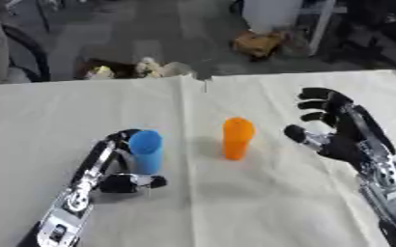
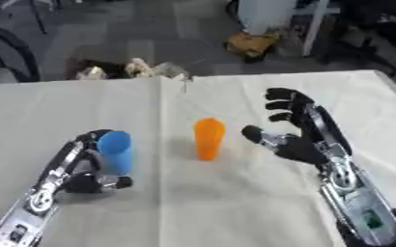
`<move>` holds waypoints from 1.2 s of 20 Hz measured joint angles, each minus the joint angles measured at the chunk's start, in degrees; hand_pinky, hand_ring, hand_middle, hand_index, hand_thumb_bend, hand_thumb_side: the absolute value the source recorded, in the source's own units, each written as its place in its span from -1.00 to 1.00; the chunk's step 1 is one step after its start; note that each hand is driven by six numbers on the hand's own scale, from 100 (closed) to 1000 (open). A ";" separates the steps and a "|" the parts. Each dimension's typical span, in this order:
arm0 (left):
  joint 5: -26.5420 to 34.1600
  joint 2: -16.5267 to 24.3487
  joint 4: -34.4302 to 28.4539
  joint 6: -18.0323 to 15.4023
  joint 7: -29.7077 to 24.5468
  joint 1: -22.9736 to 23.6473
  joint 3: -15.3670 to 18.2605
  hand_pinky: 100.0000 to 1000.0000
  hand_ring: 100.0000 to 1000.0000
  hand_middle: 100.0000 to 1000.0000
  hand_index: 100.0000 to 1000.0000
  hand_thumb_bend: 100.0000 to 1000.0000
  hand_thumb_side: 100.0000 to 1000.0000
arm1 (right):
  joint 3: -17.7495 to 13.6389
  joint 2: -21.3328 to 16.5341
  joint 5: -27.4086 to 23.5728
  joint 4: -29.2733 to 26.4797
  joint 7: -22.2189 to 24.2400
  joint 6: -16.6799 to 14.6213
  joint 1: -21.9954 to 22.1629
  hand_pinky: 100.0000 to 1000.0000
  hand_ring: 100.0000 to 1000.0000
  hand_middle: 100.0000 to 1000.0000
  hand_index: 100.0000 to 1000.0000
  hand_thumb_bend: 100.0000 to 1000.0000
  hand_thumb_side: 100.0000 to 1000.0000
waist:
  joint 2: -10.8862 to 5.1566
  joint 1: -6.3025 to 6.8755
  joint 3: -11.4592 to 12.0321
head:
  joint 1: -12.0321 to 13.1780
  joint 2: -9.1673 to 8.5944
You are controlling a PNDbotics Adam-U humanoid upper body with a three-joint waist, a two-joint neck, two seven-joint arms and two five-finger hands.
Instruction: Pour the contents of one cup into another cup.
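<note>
Nearest the camera, the left arm comes in from the lower left corner across the cloth-covered surface [image 1: 261,207]. The left robot hand [image 1: 121,166] is curled round a blue cup [image 1: 146,151], its fingers behind the cup's far left side and its thumb tucked low in front near the base. The cup stands upright on the cloth.

To the right, the right arm rises from the lower right corner. The right robot hand [image 2: 299,130] is spread, fingers bent at the knuckles with tips toward the left, thumb pointing at an orange cup [image 2: 208,138]. There is a clear gap between thumb tip and cup. The orange cup stands upright near the middle of the surface, beside a crease in the cloth, well apart from the blue cup.

The right eye view shows more of the right forearm; the left eye view shows the left thumb more plainly.

Beyond the far edge lies a grey floor with scattered clutter [image 1: 259,43].
</note>
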 measured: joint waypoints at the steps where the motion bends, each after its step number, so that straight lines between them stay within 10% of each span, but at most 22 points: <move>1: -0.06 -0.05 0.46 -0.13 0.13 -0.27 0.00 -0.26 0.20 0.23 0.70 1.00 -0.27 | 0.00 0.01 0.00 0.00 0.02 -0.01 -0.01 0.30 0.47 0.43 0.58 0.54 -0.31 | 0.00 -0.06 -0.08 | 0.04 -0.06; 11: -1.48 -1.28 3.12 -0.86 0.26 -1.94 0.01 -0.51 -0.26 -0.27 0.53 0.96 -0.35 | 0.02 0.33 -0.07 0.04 0.08 -0.06 -0.17 0.30 0.47 0.44 0.58 0.51 -0.32 | 0.00 0.09 -0.63 | 0.12 -0.46; 24: 2.13 -1.96 2.86 -0.40 5.59 -1.49 0.01 -0.64 -0.47 -0.56 0.37 0.18 -0.56 | 0.06 0.55 -0.47 1.75 0.35 -0.19 -0.22 0.29 0.45 0.42 0.57 0.36 -0.43 | 0.00 -0.05 -0.66 | -0.02 -0.48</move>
